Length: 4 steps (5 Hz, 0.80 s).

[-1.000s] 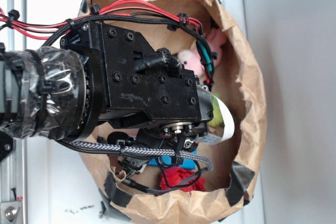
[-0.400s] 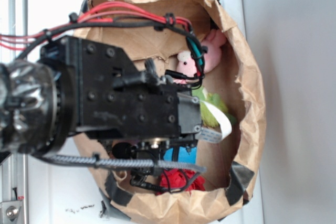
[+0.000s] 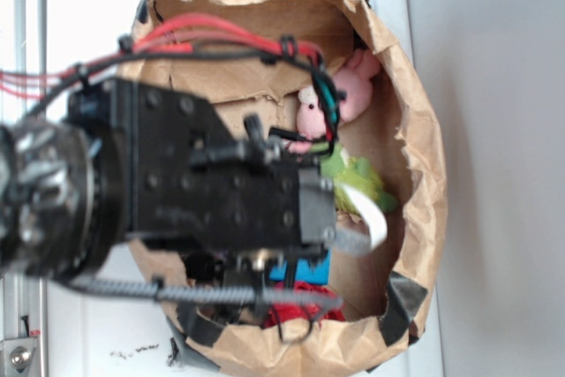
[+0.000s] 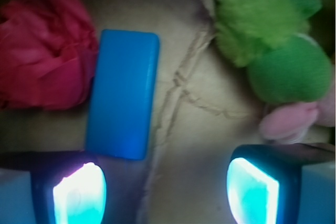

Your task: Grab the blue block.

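The blue block lies flat on the brown paper floor of the bag, lengthwise away from the camera, touching the red wrinkly ball on its left. My gripper is open above the floor, its glowing pads wide apart with nothing between them. The block's near end sits just beyond the left pad. In the exterior view only a sliver of the blue block shows under the arm, and the gripper itself is hidden by the wrist body.
A green plush toy and a pink plush bunny lie to the right of the gripper. The paper bag's crumpled walls ring everything closely. Red ball sits by the bag's near wall.
The arm has moved left and closer to the camera over the second. More of the green toy and bunny now shows in the exterior view.
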{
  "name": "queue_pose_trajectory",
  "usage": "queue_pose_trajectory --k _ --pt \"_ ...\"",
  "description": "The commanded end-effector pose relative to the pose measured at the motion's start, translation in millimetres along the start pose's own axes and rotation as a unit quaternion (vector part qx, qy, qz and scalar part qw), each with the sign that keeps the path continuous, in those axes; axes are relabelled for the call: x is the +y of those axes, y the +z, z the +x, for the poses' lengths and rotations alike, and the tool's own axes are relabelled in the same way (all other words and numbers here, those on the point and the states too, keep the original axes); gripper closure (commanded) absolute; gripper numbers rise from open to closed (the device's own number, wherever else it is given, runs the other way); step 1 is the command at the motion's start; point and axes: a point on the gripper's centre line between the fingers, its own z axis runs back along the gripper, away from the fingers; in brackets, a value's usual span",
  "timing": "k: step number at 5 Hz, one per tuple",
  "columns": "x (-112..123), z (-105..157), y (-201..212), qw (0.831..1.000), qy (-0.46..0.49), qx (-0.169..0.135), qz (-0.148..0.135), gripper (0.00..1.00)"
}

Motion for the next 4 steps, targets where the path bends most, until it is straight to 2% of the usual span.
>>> queue_pose_trajectory --k 1,2,3,4 --pt "-27.0 8.0 13.1 0.999 -0.003 -0.037 0.017 0.0" --pt "-33.2 8.3 2.8 0.998 -0.003 -0.049 0.042 0.0" --pt "-32.6 12.4 -5.3 0.997 0.003 -0.054 0.052 0.0" --pt "-23.3 22.7 -12.1 0.997 0.021 -0.044 0.054 0.0"
